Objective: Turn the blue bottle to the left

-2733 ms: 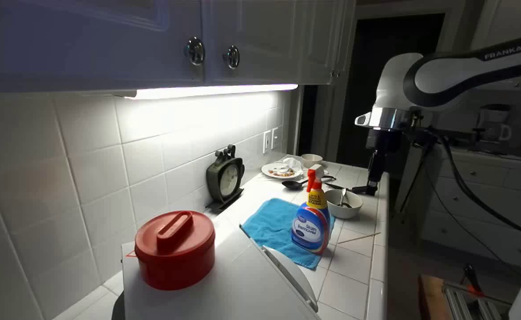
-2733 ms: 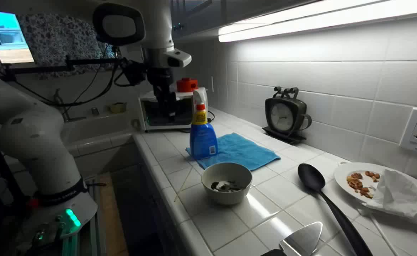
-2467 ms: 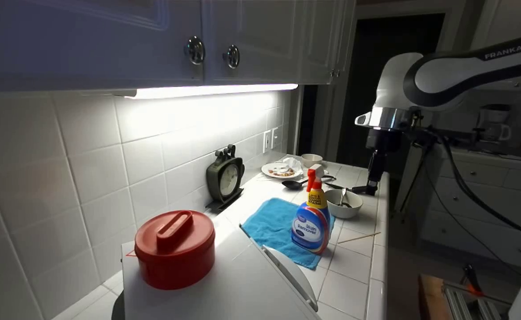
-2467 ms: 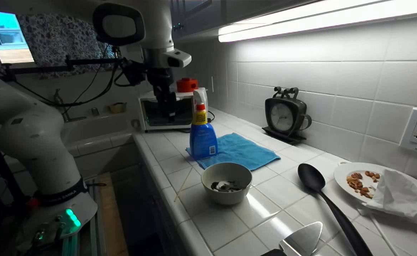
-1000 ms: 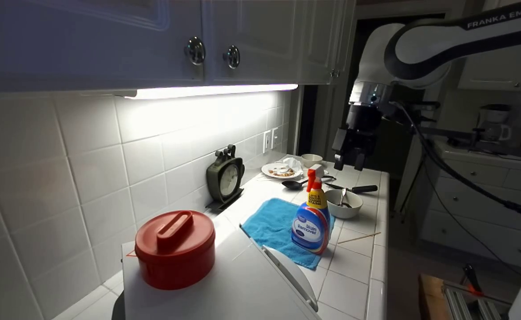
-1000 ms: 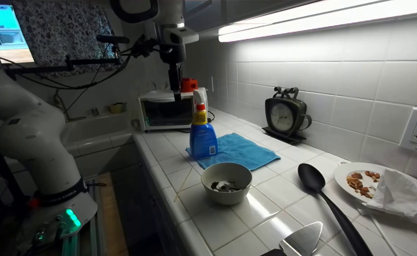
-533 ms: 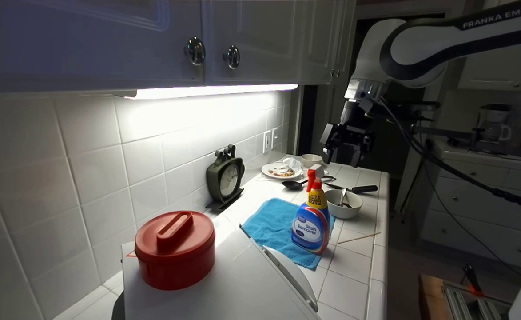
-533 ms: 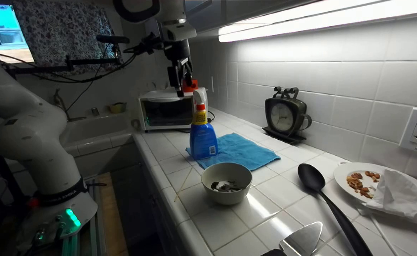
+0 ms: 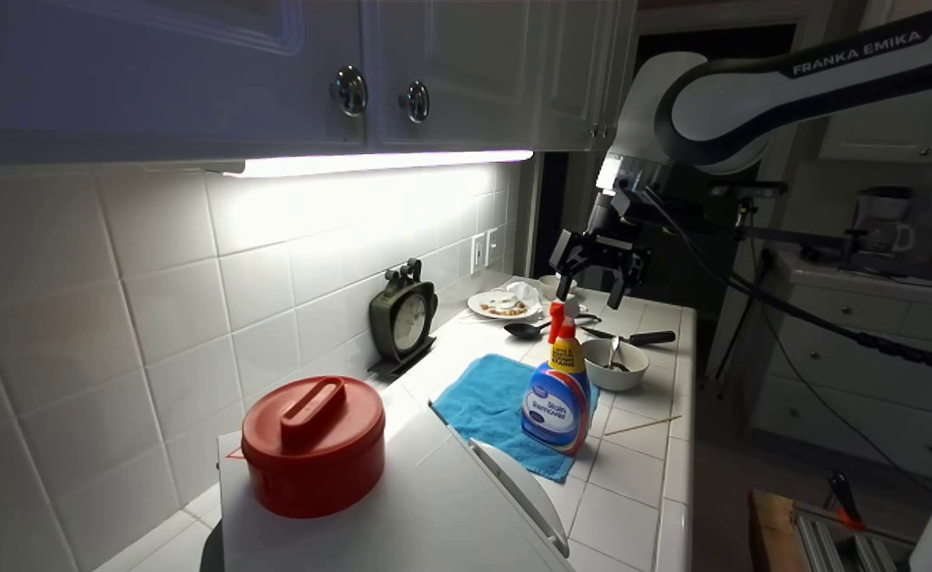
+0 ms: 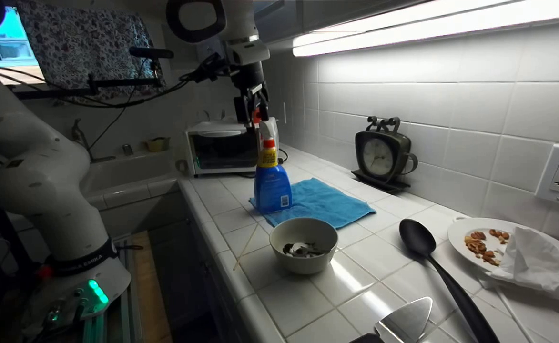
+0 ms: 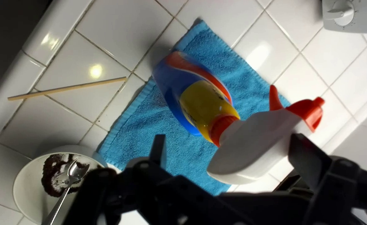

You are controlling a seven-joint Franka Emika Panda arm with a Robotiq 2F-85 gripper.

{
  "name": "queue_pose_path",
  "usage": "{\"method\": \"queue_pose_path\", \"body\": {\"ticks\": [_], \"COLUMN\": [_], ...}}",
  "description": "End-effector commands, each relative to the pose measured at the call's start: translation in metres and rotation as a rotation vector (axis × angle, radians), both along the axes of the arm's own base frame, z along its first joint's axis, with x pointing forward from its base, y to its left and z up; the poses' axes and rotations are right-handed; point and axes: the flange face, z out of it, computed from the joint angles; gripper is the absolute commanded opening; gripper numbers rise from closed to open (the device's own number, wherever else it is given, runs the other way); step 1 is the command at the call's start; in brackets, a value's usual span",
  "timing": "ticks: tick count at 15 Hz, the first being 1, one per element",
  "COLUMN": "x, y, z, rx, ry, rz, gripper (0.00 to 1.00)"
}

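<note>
- My gripper is released, its fingers spread wide near the top of the blue bottle
- The bottle stands upright at the edge of the blue cloth, near the white bowl
- I cannot tell whether I touch its spray top

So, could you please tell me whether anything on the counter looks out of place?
Yes: a thin wooden stick lies loose on the tiled counter near the bowl, one end on the edge tiles, looking stray. No spill stands out.
</note>
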Motion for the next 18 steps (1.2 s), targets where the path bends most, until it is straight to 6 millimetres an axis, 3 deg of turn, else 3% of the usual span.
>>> {"method": "queue_pose_path", "body": {"ticks": [1,5,6,8,10,11,18], "x": [0.007,0.009,0.009,0.01,0.011,0.013,0.022], "y": [0.003,0.003,0.003,0.002,0.002,0.003,0.006], "z": [0.001,0.006,0.007,0.007,0.007,0.007,-0.009], "rx": [0.024,0.019,0.016,0.014,0.008,0.008,0.045], "ry": [-0.011,-0.026,-0.031,-0.037,-0.049,-0.064,-0.016], "rz": [-0.037,-0.049,-0.05,-0.052,-0.048,-0.041,-0.032], "gripper": [0.72,0.45,0.81,0.84,0.97,0.99,1.0]}}
